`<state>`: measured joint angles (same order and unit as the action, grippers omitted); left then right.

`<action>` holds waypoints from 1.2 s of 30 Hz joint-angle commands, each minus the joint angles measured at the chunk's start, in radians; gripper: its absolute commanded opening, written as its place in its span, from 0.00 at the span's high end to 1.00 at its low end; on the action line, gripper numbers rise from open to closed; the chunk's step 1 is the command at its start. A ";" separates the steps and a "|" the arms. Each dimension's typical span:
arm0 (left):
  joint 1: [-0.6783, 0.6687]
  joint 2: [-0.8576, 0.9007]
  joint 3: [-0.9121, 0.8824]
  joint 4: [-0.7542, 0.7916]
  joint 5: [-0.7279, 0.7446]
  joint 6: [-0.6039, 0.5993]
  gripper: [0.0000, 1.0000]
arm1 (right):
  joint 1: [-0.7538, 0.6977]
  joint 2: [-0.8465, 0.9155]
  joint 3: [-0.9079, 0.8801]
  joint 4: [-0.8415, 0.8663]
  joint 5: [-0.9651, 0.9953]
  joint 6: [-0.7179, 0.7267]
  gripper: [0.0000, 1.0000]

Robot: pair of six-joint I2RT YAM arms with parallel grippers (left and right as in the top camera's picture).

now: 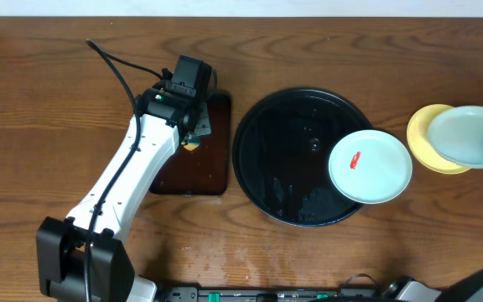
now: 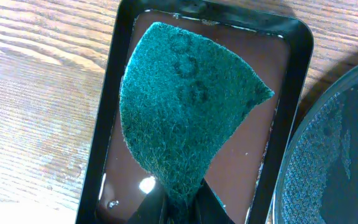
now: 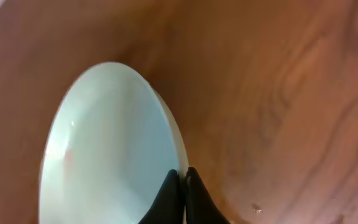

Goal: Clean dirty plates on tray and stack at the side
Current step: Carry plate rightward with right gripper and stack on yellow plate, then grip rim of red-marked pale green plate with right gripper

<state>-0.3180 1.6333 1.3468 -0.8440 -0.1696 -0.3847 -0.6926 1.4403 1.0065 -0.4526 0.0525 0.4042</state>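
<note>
The round black tray (image 1: 267, 151) sits mid-table. A pale blue-white plate (image 1: 371, 166) with a red smear lies on its right rim. A pale yellow plate (image 1: 426, 138) lies on the table at the right. My right gripper (image 3: 182, 177) is shut on the rim of a second pale blue-white plate (image 3: 104, 155) and holds it tilted over the yellow plate; it also shows in the overhead view (image 1: 472, 134). My left gripper (image 2: 182, 208) is shut on a green scouring pad (image 2: 185, 106) above the small brown tray (image 2: 278, 149).
The small rectangular brown tray (image 1: 216, 168) lies left of the black tray, under my left arm. The black tray's wet rim (image 2: 328, 162) shows at the right of the left wrist view. Bare wooden table lies around both trays.
</note>
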 commanded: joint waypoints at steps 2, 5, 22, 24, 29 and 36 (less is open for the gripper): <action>0.003 0.011 -0.005 0.001 -0.006 0.006 0.92 | -0.027 0.117 0.006 0.021 -0.041 0.016 0.99; 0.003 0.011 -0.005 0.001 -0.006 0.006 0.92 | -0.026 0.217 0.006 0.084 -0.197 -0.056 0.99; 0.003 0.011 -0.005 0.001 -0.006 0.006 0.92 | 0.026 0.253 0.121 -0.053 -0.378 -0.182 0.60; 0.003 0.011 -0.005 0.000 -0.006 0.006 0.92 | 0.048 0.221 0.174 -0.157 -0.366 -0.181 0.58; 0.003 0.011 -0.005 0.000 -0.006 0.006 0.92 | 0.149 0.142 0.272 -0.409 -0.279 -0.181 0.58; 0.003 0.011 -0.005 0.001 -0.006 0.006 0.92 | 0.352 0.082 0.259 -0.647 -0.117 -0.128 0.71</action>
<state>-0.3180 1.6344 1.3468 -0.8444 -0.1699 -0.3847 -0.4103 1.5246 1.2812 -1.0607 -0.1818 0.2317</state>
